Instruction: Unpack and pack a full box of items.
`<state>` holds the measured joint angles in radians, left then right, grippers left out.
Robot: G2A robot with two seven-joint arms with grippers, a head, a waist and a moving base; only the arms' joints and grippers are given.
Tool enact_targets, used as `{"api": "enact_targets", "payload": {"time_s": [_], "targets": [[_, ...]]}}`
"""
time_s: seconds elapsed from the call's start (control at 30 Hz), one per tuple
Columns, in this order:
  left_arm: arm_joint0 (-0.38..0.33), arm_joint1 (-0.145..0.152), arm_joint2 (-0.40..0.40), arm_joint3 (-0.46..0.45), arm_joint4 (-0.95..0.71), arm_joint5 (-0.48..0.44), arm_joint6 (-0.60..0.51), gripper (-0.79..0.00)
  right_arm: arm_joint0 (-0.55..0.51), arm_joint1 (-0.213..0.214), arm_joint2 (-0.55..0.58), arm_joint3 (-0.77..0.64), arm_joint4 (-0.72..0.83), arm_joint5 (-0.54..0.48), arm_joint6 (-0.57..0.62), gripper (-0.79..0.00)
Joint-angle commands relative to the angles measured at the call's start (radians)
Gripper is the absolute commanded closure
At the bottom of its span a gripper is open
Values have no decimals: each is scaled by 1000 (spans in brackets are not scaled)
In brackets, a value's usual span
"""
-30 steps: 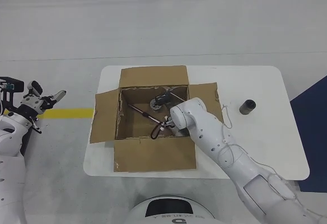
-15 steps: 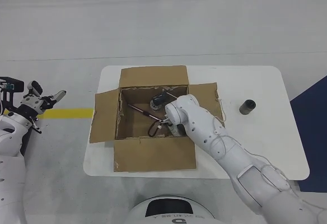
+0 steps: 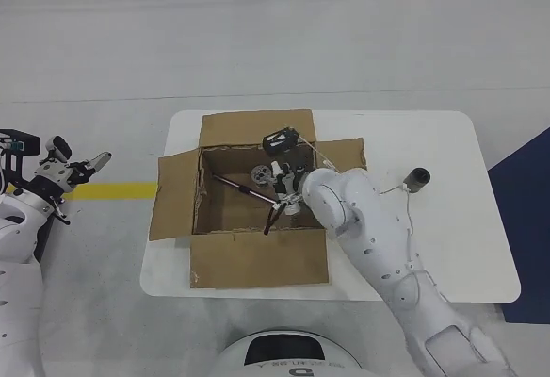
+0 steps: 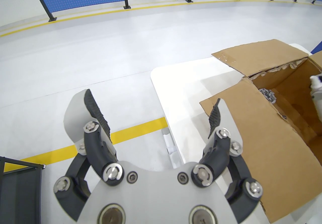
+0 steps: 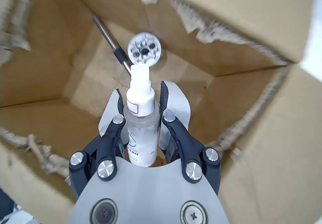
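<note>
Right gripper [image 5: 141,89] is clamped on the spray bottle [image 5: 141,119] just above the open cardboard box [image 3: 256,259] — left gripper [image 4: 152,96] sits spread apart, out past the table [image 3: 444,236] edge.

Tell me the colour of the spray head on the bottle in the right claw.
White spray head, on a clear bottle; the right wrist view shows it best.

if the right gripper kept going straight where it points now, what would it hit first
Probably the round white disc in the box, or the metal rod beside it: the bottle held in the right gripper points at both. Depth is unclear, so I cannot say which.
</note>
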<state>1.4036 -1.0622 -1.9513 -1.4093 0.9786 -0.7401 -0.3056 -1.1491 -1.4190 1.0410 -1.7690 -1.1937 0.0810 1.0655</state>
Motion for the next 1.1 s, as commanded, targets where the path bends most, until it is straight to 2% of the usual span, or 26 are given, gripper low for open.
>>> {"api": "enact_targets", "payload": {"time_s": [0.0,0.2,0.4,0.47,0.83,0.9,1.07], "targets": [[0,0,0,0,0,0,0,-785,-98,15,73,-114,13,-51,-132,0],[0,0,0,0,0,0,0,-785,-337,45,272,-308,126,-230,-520,0],[0,0,0,0,0,0,0,-785,-514,62,458,-374,218,-346,-794,0],[0,0,0,0,0,0,0,-785,-544,65,492,-373,241,-362,-814,0],[0,0,0,0,0,0,0,-785,-546,65,488,-379,258,-365,-837,0],[0,0,0,0,0,0,0,-785,-568,66,520,-381,271,-357,-894,0],[0,0,0,0,0,0,0,-785,-637,70,700,-309,360,-350,-1057,0]]}}
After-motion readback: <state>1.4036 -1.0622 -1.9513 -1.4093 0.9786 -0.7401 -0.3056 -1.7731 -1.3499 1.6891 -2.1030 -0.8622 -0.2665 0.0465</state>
